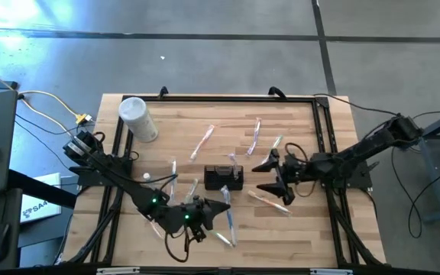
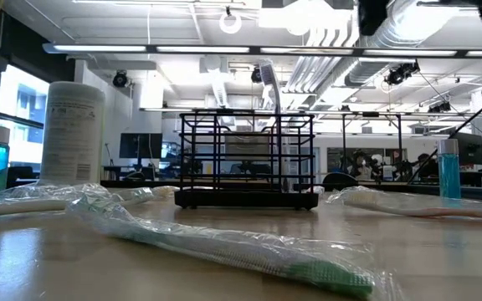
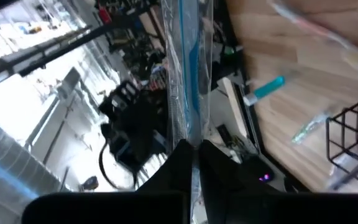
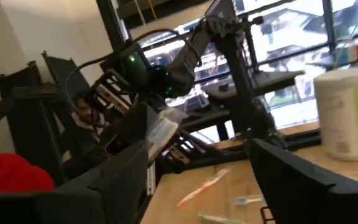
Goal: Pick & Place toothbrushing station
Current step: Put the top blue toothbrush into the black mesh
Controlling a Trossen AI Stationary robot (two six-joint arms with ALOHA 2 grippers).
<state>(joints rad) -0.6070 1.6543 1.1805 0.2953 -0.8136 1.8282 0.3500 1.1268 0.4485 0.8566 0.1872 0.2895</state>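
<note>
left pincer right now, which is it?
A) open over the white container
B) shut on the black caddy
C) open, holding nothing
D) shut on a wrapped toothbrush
D: in the left wrist view the left pincer has its fingers pressed together on a wrapped toothbrush with a blue handle, while the black caddy sits apart on the table.
</note>
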